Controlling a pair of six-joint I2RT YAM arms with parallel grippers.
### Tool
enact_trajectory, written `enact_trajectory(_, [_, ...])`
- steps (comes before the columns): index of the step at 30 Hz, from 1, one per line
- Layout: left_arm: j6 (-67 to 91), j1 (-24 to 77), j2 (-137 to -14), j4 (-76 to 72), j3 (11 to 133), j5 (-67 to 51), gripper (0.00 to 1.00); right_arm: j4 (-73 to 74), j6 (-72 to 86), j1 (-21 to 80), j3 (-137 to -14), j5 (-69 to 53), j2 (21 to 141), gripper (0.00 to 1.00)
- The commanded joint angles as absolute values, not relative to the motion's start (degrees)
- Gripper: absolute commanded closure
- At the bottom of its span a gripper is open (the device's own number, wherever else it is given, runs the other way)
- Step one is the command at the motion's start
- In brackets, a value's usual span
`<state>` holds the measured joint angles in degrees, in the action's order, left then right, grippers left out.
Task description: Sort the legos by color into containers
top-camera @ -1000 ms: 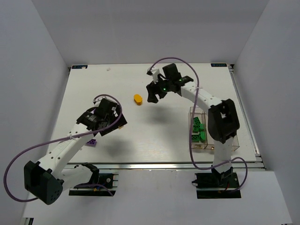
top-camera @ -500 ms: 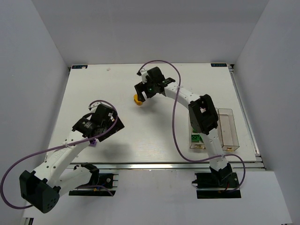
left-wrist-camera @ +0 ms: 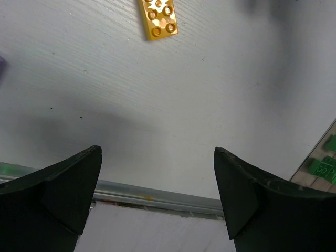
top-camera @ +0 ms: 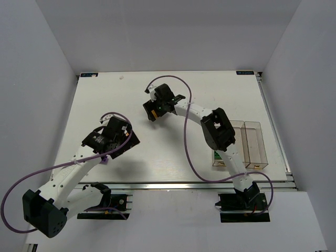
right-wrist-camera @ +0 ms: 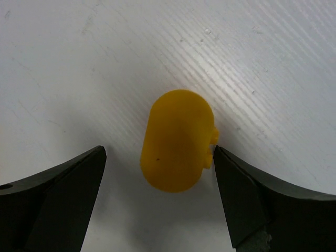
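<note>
In the right wrist view a rounded yellow brick (right-wrist-camera: 177, 139) lies on the white table between the fingers of my right gripper (right-wrist-camera: 159, 149). The gripper is open and its right fingertip (right-wrist-camera: 223, 157) is almost at the brick's studded side. In the top view this gripper (top-camera: 150, 112) is left of the table's centre at the back. My left gripper (left-wrist-camera: 157, 152) is open and empty above the table, with a flat yellow brick (left-wrist-camera: 159, 18) ahead of it. It sits front left in the top view (top-camera: 127, 140). A purple brick (top-camera: 105, 158) lies beside the left arm. The clear containers (top-camera: 252, 143) stand at the right.
Green bricks (left-wrist-camera: 321, 167) show in the container nearest the middle; in the top view the right arm (top-camera: 218, 131) covers most of that bin. The table's metal front rail (left-wrist-camera: 157, 197) runs just below the left gripper. White walls enclose the table.
My right gripper has moved left and towards the front, down over the rounded yellow brick. The left arm shifted slightly left and down early on, then stayed still.
</note>
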<state>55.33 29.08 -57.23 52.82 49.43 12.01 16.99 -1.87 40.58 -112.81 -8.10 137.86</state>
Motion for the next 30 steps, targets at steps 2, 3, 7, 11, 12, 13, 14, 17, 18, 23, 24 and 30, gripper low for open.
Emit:
enact_trajectory(2, [55.90, 28.83, -56.69, 53.08, 49.48, 11.34, 0.03, 12.22, -1.84, 41.13, -116.01, -2.11, 139.39, 0.12])
enact_trajectory(3, [55.90, 28.83, -56.69, 53.17, 49.57, 11.34, 0.03, 11.96, -2.19, 41.22, -116.45, -2.02, 139.83, 0.14])
enact_trajectory(7, [56.16, 28.83, -56.08, 53.44, 49.13, 11.25, 0.03, 10.46, -2.90, 41.22, -116.98, -0.79, 140.36, 0.32])
enact_trajectory(11, [56.86, 28.83, -55.63, 52.65, 48.43, 11.07, 0.03, 10.72, -3.87, 40.96, -116.46, -1.40, 139.49, 0.63])
enact_trajectory(12, [56.95, 28.83, -55.63, 52.39, 48.34, 10.99, 0.04, 10.81, -3.95, 40.78, -115.24, -1.93, 138.00, 0.75])
enact_trajectory(13, [57.04, 28.83, -55.55, 52.03, 48.17, 10.99, 0.04, 10.98, -4.30, 40.69, -114.53, -2.37, 137.03, 0.81])
enact_trajectory(14, [57.22, 28.83, -55.55, 51.42, 47.82, 10.81, 0.04, 11.25, -5.26, 40.35, -113.74, -2.98, 135.80, 0.86])
enact_trajectory(17, [57.22, 28.83, -55.46, 49.32, 46.85, 10.55, 0.04, 9.16, -4.67, 38.42, -106.46, -7.80, 126.85, 1.00])
enact_trajectory(18, [57.22, 28.83, -55.63, 48.78, 46.50, 10.55, 0.04, 8.01, -4.48, 37.71, -100.26, -12.35, 120.39, 1.00])
enact_trajectory(23, [56.34, 28.83, -57.83, 43.61, 45.09, 9.67, 0.04, 8.60, -5.18, 33.75, -84.05, -18.72, 101.01, 1.00])
enact_trajectory(24, [56.16, 28.83, -59.05, 42.98, 44.74, 9.58, 0.04, 11.66, -6.32, 32.79, -82.02, -18.72, 95.42, 1.00])
enact_trajectory(30, [52.30, 28.83, -65.02, 38.15, 45.09, 7.83, 0.04, 18.80, -7.29, 25.07, -63.13, -11.70, 74.58, 1.00])
